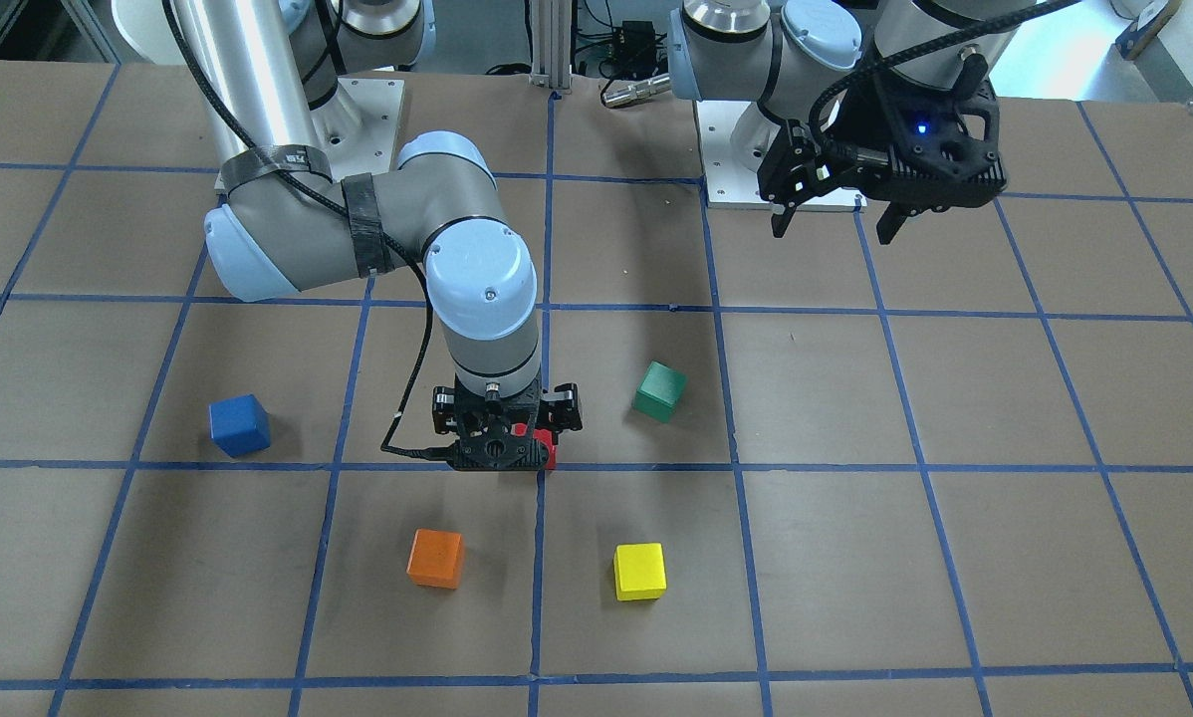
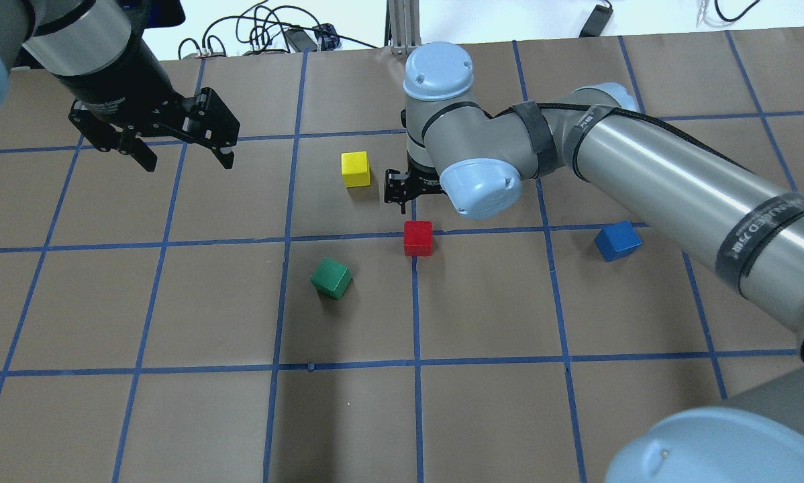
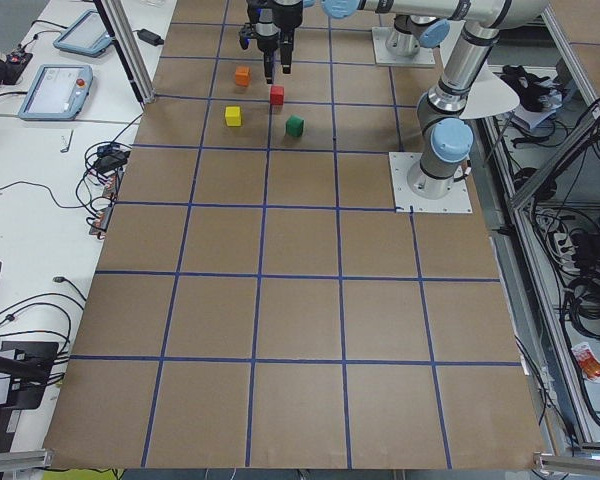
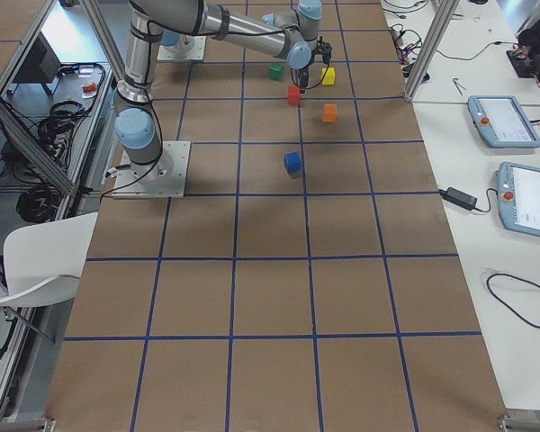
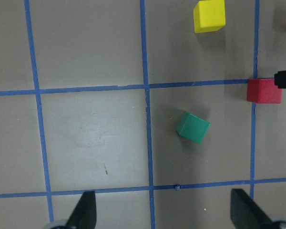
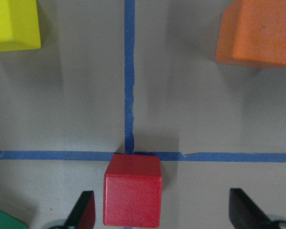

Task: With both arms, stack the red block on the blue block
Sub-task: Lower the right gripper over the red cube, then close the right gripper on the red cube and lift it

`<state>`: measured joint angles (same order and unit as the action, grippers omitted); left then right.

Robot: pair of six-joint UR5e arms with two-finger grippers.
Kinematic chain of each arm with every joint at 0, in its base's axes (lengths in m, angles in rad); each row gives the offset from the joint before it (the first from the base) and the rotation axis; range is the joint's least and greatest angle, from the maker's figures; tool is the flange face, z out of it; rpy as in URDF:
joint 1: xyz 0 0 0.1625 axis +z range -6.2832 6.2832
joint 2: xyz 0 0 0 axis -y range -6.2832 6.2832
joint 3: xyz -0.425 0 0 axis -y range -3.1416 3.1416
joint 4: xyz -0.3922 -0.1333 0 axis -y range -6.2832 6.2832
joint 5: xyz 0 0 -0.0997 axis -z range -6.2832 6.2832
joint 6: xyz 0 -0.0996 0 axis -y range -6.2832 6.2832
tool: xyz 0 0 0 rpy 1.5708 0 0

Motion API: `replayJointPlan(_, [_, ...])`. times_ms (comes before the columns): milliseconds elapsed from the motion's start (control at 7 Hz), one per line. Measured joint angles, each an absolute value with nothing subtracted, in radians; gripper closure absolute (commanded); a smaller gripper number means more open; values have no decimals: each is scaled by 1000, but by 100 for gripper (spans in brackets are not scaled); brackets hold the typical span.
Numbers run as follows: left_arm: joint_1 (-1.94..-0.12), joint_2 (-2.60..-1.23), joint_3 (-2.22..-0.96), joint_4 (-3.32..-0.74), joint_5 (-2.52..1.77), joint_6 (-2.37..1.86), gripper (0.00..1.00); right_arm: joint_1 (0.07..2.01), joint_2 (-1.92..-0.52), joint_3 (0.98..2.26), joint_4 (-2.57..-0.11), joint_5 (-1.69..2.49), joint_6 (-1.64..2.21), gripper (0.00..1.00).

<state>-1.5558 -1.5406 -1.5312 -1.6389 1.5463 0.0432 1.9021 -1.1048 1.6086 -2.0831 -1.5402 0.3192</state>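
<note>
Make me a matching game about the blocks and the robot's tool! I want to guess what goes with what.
Things:
1 red block
2 blue block
3 yellow block
4 left tool

Clues:
A open, holding nothing
B beside the orange block, in the row farthest from the robot
C on a crossing of tape lines
D alone, far out on the robot's right

Pairs: 1-C, 2-D, 3-B, 4-A

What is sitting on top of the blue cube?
Nothing: the blue block has a bare top face. The red block rests apart on the table, under the open right gripper. The blue block's underside is covered.
</note>
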Motion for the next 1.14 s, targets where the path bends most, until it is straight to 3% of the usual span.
replayJointPlan(1143, [-1557, -1538, -1532, -1638, 1548, 39, 0, 1931, -1044, 1620, -2089, -1485, 324, 0])
